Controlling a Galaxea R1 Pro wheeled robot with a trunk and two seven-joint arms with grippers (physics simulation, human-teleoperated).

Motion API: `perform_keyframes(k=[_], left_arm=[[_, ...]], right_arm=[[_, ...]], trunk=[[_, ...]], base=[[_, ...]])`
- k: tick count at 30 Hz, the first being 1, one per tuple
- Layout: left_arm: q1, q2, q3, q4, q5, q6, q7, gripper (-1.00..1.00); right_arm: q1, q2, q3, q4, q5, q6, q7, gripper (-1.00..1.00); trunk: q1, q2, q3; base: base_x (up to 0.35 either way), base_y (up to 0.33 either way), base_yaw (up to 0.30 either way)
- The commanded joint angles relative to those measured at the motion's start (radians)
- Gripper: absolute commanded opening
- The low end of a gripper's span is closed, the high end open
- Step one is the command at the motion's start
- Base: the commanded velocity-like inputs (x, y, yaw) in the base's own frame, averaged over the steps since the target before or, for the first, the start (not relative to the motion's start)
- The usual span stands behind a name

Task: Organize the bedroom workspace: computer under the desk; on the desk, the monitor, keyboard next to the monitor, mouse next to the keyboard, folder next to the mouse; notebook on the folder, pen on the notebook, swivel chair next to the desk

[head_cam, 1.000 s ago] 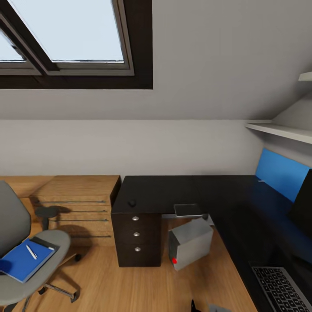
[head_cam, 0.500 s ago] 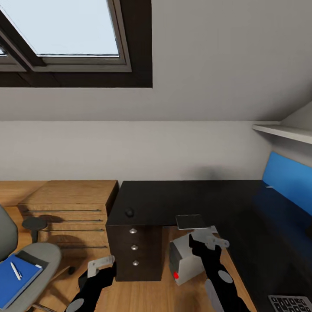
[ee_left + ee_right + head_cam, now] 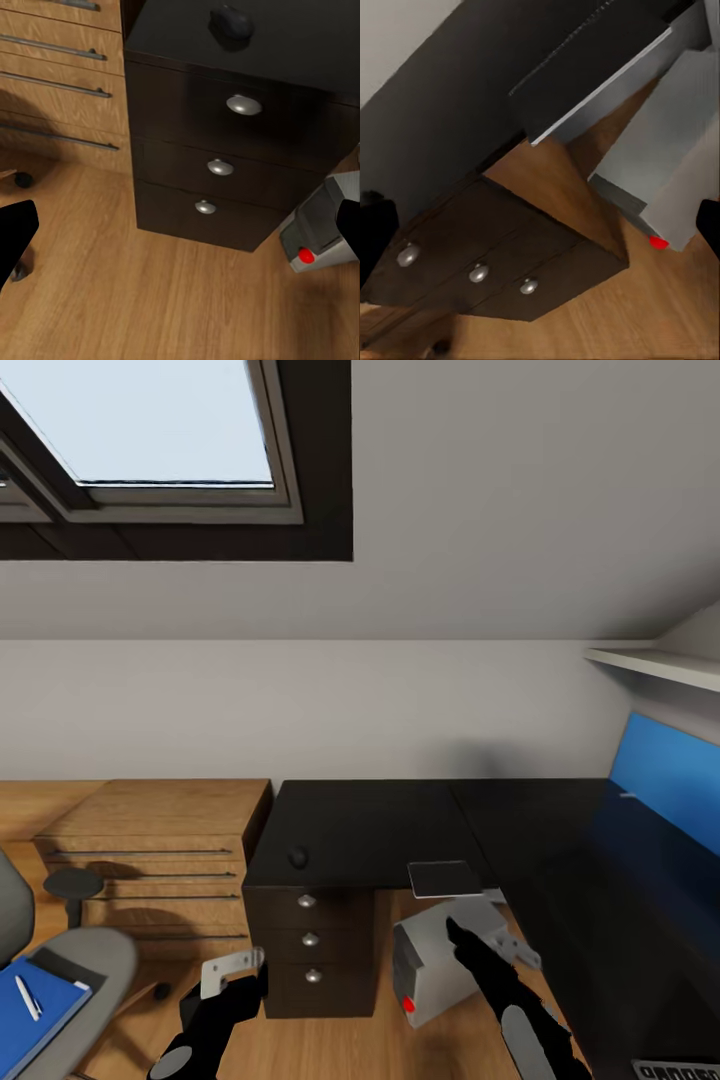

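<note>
The black desk (image 3: 400, 815) runs along the wall, with the small black mouse (image 3: 298, 855) above its drawers. The silver computer (image 3: 440, 960) stands tilted on the floor under it. At lower left, the grey swivel chair (image 3: 85, 960) holds the blue folder (image 3: 30, 1010), the dark notebook (image 3: 60, 966) and the white pen (image 3: 28, 998). A sliver of keyboard (image 3: 685, 1069) shows at the bottom right. My left gripper (image 3: 235, 972) is open before the drawers (image 3: 221, 166), empty. My right gripper (image 3: 490, 945) is open above the computer (image 3: 660, 172). The monitor is out of view.
A light wooden drawer chest (image 3: 150, 840) stands left of the desk with the swivel chair's dark armrest in front. A blue wall panel (image 3: 665, 775) and a white shelf (image 3: 655, 665) are at the right. A flat grey panel (image 3: 443, 878) juts from the desk's inner edge.
The camera has swung, shifting the chair and keyboard toward the edges. Both arms have risen into view, and the right gripper has since dropped slightly toward the computer.
</note>
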Motion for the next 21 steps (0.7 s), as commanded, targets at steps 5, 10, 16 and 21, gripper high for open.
perform_keyframes(k=[5,10,16,21], left_arm=[[-0.001,0.001,-0.005,-0.001,0.008,0.002,0.009,1.0],[-0.001,-0.001,-0.011,-0.001,0.008,0.004,0.009,1.0],[-0.001,-0.018,-0.028,-0.007,0.021,0.009,0.012,1.0],[-0.001,-0.029,-0.027,-0.006,0.013,0.009,0.012,1.0]], right_arm=[[0.0,-0.056,-0.032,0.044,-0.208,0.008,0.076,1.0],[0.0,-0.087,-0.039,0.074,-0.324,0.007,0.125,1.0],[-0.002,-0.078,-0.065,0.084,-0.359,0.002,0.152,1.0],[-0.003,-0.07,-0.053,0.067,-0.342,0.001,0.158,1.0]], trunk=[[0.001,-0.001,-0.001],[0.001,-0.001,-0.001],[0.001,-0.001,-0.001],[0.001,-0.001,-0.001]], base=[[0.283,0.078,0.0],[0.31,0.087,0.0],[0.088,0.023,0.0],[0.0,0.0,0.0]])
